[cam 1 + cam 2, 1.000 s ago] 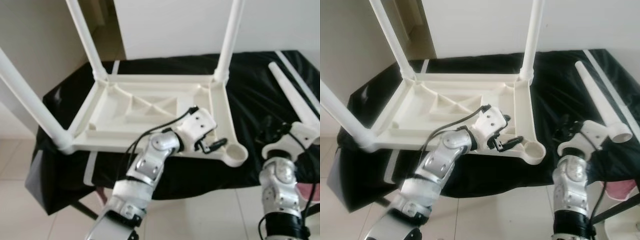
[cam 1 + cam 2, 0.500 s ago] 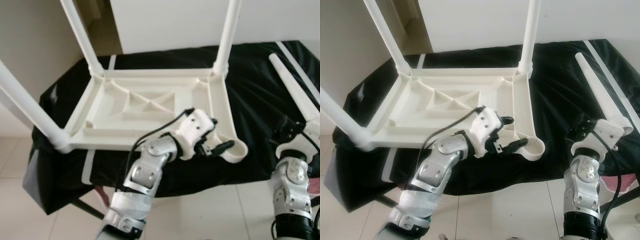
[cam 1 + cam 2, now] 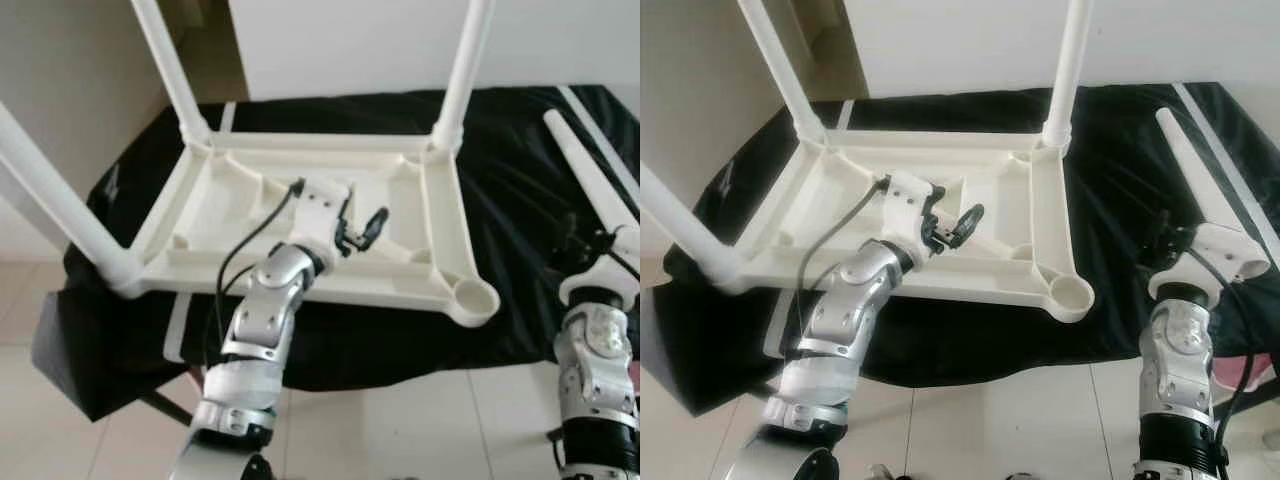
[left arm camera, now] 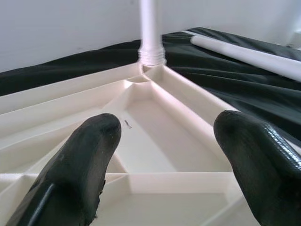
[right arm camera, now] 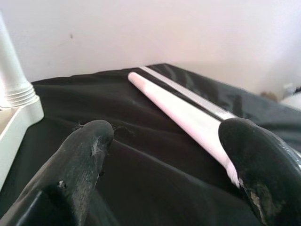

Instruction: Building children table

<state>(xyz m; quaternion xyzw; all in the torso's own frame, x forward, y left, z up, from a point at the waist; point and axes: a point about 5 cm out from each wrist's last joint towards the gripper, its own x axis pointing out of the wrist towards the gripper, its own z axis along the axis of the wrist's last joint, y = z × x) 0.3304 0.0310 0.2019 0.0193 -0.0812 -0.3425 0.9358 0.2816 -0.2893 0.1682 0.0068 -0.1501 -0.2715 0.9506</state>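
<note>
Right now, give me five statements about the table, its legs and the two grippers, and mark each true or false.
1. The white table lies upside down on the black cloth. True.
2. All four legs are fitted. False: three legs stand up from the corners, and the near right corner socket is empty.
3. A loose leg lies on the cloth to the right of the table. True.
4. The left gripper is shut on the corner socket. False: it is open, holding nothing, over the ribbed underside of the table.
5. The right gripper is open, with the loose leg just ahead of its fingers. True.
</note>
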